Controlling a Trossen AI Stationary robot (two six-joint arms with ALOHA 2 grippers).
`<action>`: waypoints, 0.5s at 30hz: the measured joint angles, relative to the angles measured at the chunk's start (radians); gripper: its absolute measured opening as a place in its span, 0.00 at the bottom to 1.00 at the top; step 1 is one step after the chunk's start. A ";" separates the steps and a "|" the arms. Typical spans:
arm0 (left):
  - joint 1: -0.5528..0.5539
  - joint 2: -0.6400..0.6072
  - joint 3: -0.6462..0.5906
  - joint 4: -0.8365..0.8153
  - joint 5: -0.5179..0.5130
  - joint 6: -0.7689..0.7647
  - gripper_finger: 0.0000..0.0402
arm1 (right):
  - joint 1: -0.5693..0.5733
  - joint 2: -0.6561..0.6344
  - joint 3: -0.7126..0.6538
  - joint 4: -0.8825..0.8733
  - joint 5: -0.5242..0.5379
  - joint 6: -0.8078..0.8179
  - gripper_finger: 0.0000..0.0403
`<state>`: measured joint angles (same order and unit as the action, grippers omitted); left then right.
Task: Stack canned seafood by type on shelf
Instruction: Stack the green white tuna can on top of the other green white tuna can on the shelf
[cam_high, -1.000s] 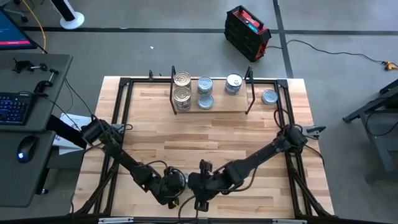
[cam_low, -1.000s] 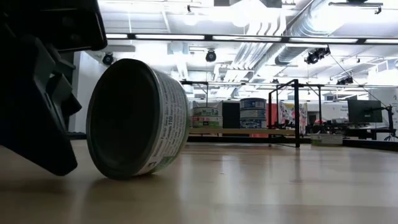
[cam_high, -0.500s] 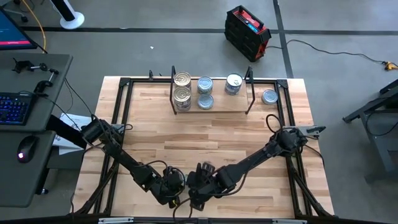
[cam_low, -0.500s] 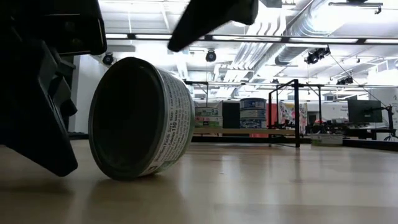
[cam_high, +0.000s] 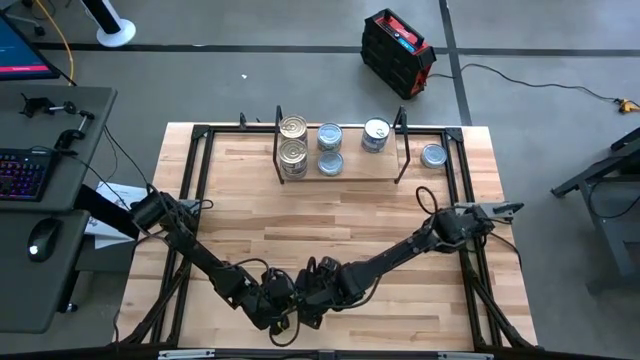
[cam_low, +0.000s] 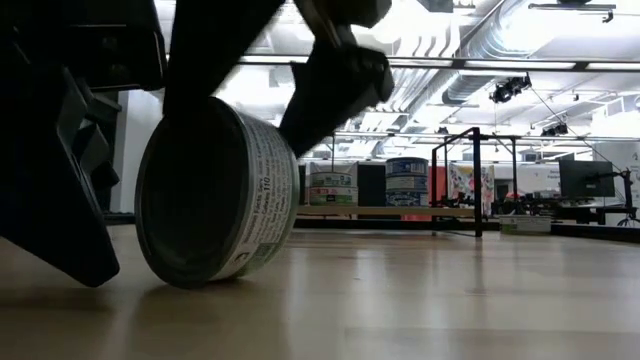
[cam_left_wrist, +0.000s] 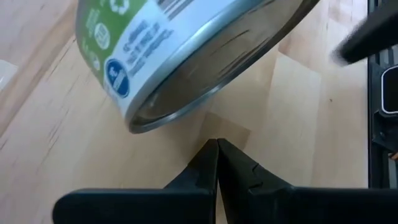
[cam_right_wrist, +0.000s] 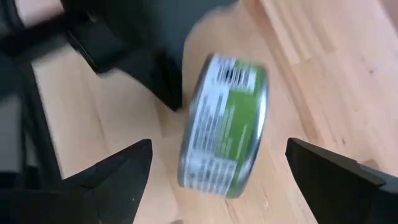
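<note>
One tin of canned seafood (cam_low: 215, 195) with a green-and-white label stands on its rim on the table near the front edge. It also shows in the right wrist view (cam_right_wrist: 227, 124) and the left wrist view (cam_left_wrist: 186, 56). My right gripper (cam_right_wrist: 218, 144) hangs over it, open wide, one finger on each side and clear of it. My left gripper (cam_left_wrist: 217, 149) is shut, low on the table beside the tin's flat face. On the shelf (cam_high: 365, 172) at the far edge, two gold tins (cam_high: 293, 140) stand one behind the other, and silver-blue tins (cam_high: 330, 148) stand beside them. My left gripper's shut fingertips (cam_left_wrist: 214, 146) point slanting down at the table just below the tin's rim (cam_left_wrist: 180, 118). I cannot tell whether they touch the tin.
A single tin (cam_high: 433, 155) lies on the table to the right of the shelf. A black frame (cam_high: 200, 180) runs round the tabletop. Bare wood lies between the shelf and the two grippers.
My right gripper has come down toward the tin at the near edge and has opened wide around it. The tin has rocked a little on its rim and stays in place.
</note>
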<state>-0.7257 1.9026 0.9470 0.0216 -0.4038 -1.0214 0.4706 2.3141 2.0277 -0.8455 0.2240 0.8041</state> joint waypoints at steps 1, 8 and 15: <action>0.000 0.000 0.000 0.001 0.000 -0.006 0.00 | 0.000 0.011 0.000 -0.002 -0.007 -0.012 0.90; -0.054 -0.066 0.001 -0.158 0.000 -0.020 0.00 | -0.001 0.032 -0.001 0.022 -0.014 -0.019 0.83; -0.170 -0.167 0.001 -0.489 -0.163 -0.227 0.00 | -0.006 0.033 -0.001 0.042 0.046 -0.022 0.62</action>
<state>-0.8959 1.7358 0.9478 -0.4671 -0.5673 -1.2488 0.4646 2.3474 2.0270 -0.8033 0.2697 0.7821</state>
